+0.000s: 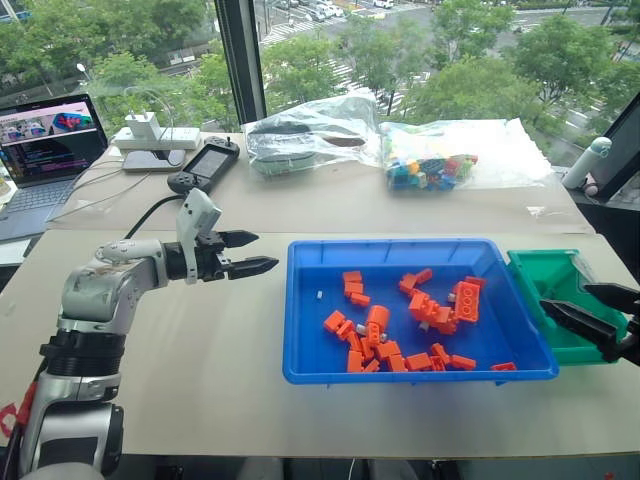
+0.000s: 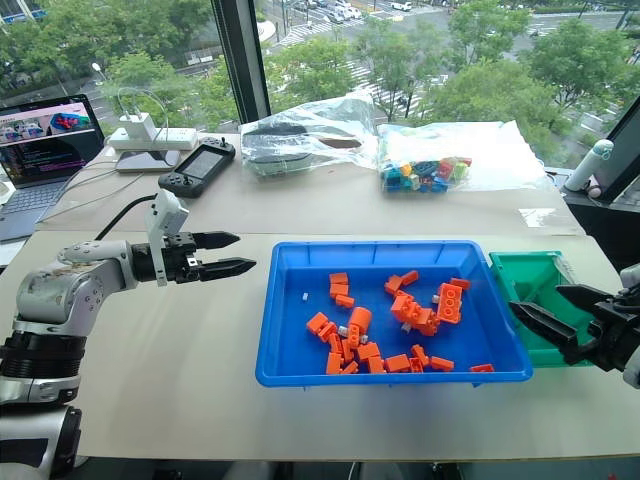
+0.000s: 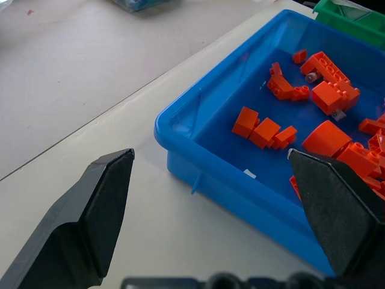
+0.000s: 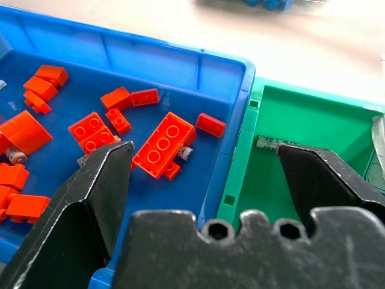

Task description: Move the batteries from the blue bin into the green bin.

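**A:** The blue bin [image 1: 420, 375] sat in the middle of the table [image 1: 200, 350], and the green bin [image 1: 548, 285] was pushed right up against its right end, rims touching. That looked deliberate: a short carry from one to the other.

**B:** And the batteries?

**A:** Scattered among the orange bricks [image 1: 465, 300]. One grey battery [image 4: 185, 154] lay tucked against the big brick, another [image 4: 17, 157] peeked out beside the orange cylinder piece [image 3: 326, 138]. One battery [image 4: 265, 142] already rested on the green bin's floor, by the wall nearest the blue bin.

**B:** What were the arms doing?

**A:** The right gripper [image 2: 562, 315] hung over the seam between the two bins, fingers spread wide, nothing between them. Likely it was placed there because it serves both bins. The left gripper [image 1: 246, 253] hovered level just outside the blue bin's left wall, fingers also apart and empty, probably parked clear of the work.

**B:** Anything readable?

**A:** No brand could be made out. The laptop [image 1: 45, 160] screen at the far left showed text too small to read, and the green bin's battery carried a printed wrap, also illegible. A bag of coloured bricks [image 1: 430, 170] lay on the far table, unlabelled.
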Action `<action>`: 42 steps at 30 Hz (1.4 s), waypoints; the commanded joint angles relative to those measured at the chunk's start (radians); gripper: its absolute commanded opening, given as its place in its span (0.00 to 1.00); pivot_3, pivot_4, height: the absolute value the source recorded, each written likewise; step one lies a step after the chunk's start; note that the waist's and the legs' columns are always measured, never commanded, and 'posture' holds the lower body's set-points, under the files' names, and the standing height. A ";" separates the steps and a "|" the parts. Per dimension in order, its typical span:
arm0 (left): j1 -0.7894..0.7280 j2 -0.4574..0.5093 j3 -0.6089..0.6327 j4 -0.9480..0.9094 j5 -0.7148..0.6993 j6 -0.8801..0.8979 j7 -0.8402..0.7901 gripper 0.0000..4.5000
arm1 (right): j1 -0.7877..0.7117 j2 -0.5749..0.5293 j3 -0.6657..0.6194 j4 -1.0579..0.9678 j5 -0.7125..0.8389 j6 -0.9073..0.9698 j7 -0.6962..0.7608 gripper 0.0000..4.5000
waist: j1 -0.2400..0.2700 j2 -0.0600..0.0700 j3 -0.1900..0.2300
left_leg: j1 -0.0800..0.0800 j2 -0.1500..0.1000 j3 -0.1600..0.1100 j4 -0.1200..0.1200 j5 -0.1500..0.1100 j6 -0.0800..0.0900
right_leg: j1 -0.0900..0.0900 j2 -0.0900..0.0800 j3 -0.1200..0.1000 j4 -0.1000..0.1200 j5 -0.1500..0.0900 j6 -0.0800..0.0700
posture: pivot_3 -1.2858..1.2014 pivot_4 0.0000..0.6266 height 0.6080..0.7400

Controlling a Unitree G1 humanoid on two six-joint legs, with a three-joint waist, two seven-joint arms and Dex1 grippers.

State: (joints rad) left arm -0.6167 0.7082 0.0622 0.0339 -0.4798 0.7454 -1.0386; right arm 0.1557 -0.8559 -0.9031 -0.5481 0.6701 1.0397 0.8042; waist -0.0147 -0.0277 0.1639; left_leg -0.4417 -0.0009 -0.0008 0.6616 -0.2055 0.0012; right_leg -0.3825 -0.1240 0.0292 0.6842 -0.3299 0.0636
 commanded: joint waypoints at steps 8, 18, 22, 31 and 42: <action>-0.255 0.050 -0.147 0.063 0.009 0.020 -0.204 0.98 | -0.005 -0.127 0.006 -0.099 0.051 0.073 -0.030 0.99 | 0.002 0.000 0.000 | 0.000 -0.001 0.000 0.000 0.000 0.000 | 0.001 0.000 0.000 -0.001 0.000 0.001 | 0.52 0.24 0.98; -0.374 0.135 -0.326 0.050 0.093 -0.076 -0.494 0.98 | -0.080 -0.414 0.187 -0.194 0.096 0.110 0.030 0.99 | -0.004 0.001 0.000 | 0.001 0.000 0.000 0.000 0.000 0.000 | 0.005 0.002 0.000 -0.005 0.000 0.001 | 0.52 0.24 0.98; -0.353 0.138 -0.323 0.024 0.101 -0.084 -0.503 0.98 | -0.228 -0.492 0.449 -0.147 0.057 0.006 0.017 0.99 | -0.005 0.000 0.000 | 0.001 0.001 -0.002 0.000 0.000 0.001 | 0.005 0.002 0.000 -0.005 0.000 0.001 | 0.52 0.24 0.98; -0.295 0.130 -0.254 -0.104 0.031 -0.008 -0.452 0.98 | -0.468 -0.372 0.848 0.102 -0.107 -0.113 0.028 0.99 | -0.005 0.000 0.000 | 0.000 0.001 -0.003 0.001 0.000 0.001 | 0.005 0.002 0.000 -0.005 0.000 0.001 | 0.52 0.24 0.98; -0.294 0.098 -0.241 -0.126 0.010 -0.002 -0.379 0.98 | -0.720 -0.219 0.955 0.444 -0.288 -0.064 -0.069 0.99 | -0.008 0.000 0.000 | 0.000 0.001 -0.002 0.001 0.000 0.001 | 0.003 0.002 0.000 -0.003 0.000 0.001 | 0.52 0.24 0.98</action>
State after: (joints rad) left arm -0.8982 0.8064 -0.1967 -0.0706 -0.4693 0.7576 -1.4269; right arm -0.5258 -1.0986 0.0773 -0.1298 0.4110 0.9429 0.7874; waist -0.0225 -0.0274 0.1643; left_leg -0.4418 -0.0002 -0.0033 0.6627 -0.2059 0.0019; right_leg -0.3798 -0.1220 0.0293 0.6810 -0.3296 0.0646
